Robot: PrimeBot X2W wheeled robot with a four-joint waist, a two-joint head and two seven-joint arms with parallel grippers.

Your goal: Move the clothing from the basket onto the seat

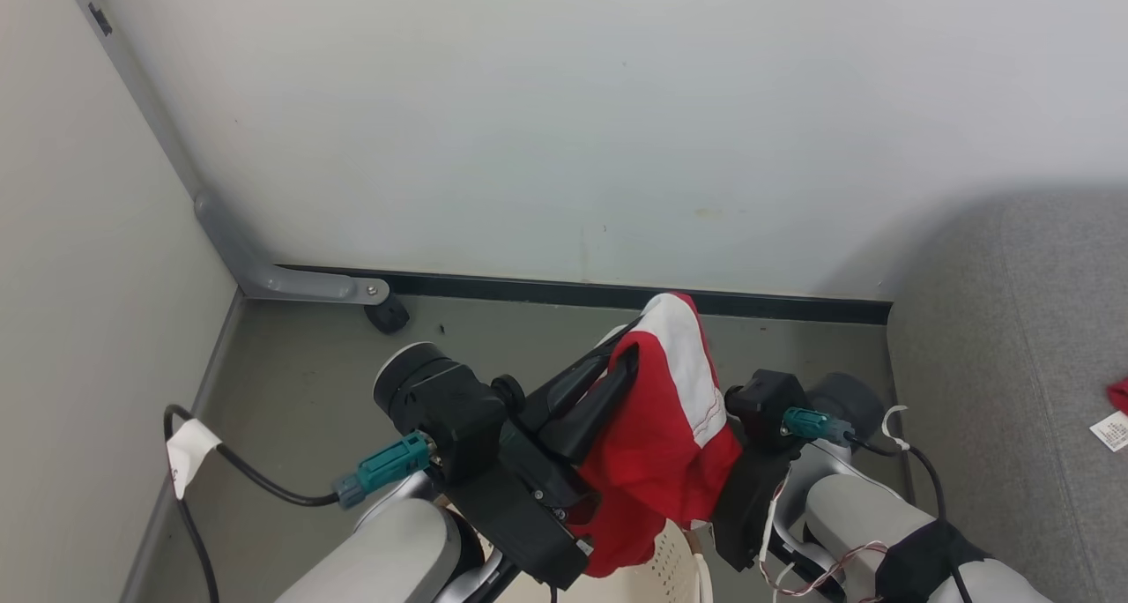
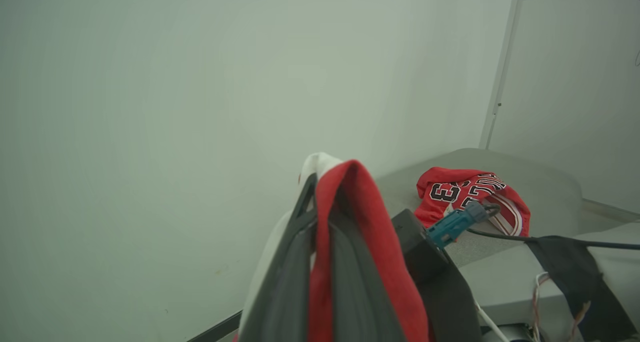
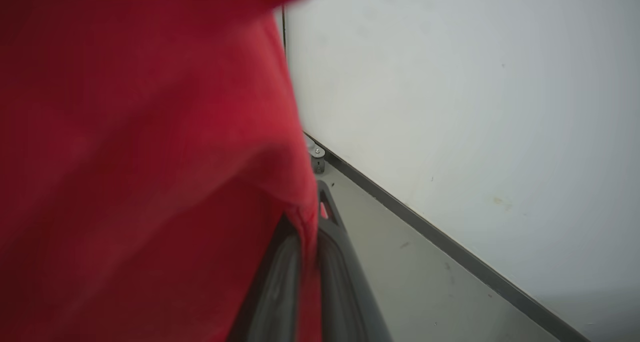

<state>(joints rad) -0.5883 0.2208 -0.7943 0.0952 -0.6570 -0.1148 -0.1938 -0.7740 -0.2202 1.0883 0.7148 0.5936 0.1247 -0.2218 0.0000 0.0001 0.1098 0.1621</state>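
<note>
A red garment with white trim (image 1: 670, 427), part of the clothing, hangs in the air between my two arms, above the cream basket (image 1: 674, 572) at the bottom edge. My left gripper (image 1: 624, 356) is shut on its upper fold, and the red cloth runs between the fingers (image 2: 325, 192). My right gripper (image 3: 307, 217) is shut on the same garment (image 3: 150, 157), whose red fabric is pinched between its dark fingers. In the head view its fingers are hidden behind the cloth. Another red jersey (image 2: 465, 192) with block lettering lies on the grey seat (image 2: 540, 182).
The grey seat (image 1: 996, 365) stands to the right, with a red scrap and white tag (image 1: 1112, 428) at its edge. A white wall with a dark baseboard (image 1: 546, 290) is straight ahead. A grey bracket with a caster (image 1: 386, 314) sits in the left corner. Cables trail from both wrists.
</note>
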